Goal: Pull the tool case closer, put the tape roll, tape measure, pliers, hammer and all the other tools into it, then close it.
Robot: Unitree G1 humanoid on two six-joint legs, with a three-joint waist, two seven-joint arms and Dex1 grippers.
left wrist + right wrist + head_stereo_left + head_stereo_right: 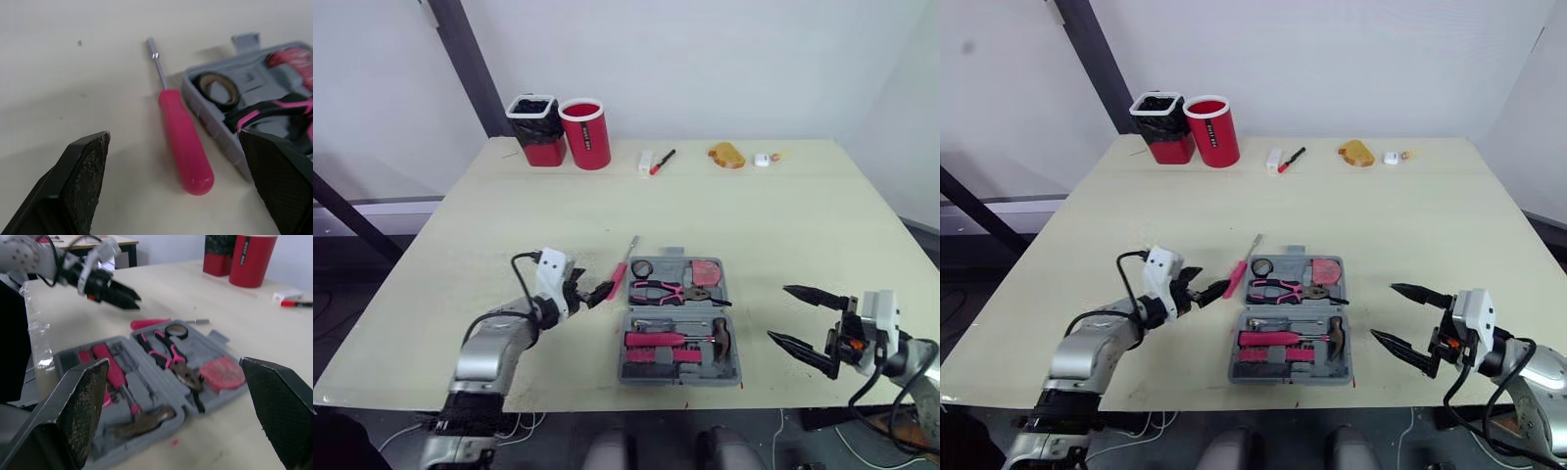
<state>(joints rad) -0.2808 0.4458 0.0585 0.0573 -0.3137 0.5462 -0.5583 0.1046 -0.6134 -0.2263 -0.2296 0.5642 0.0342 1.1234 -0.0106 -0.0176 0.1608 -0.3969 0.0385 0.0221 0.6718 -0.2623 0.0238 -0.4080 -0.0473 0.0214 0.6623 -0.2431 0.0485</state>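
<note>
Open tool case (677, 378) sits low at frame centre on the surface (754, 215), most tools bedded; left claw (597, 294), spread, apparently lines up on the pink screwdriver (620, 269) lying just outside, right claw (778, 313) spread at lower right

The pale worktop (783, 225) carries an open grey tool case (677, 377) near its front edge, a pink screwdriver (619, 277) just left of it, and a red cup (586, 134), marker (662, 162) and yellow lump (726, 155) far back.
</note>
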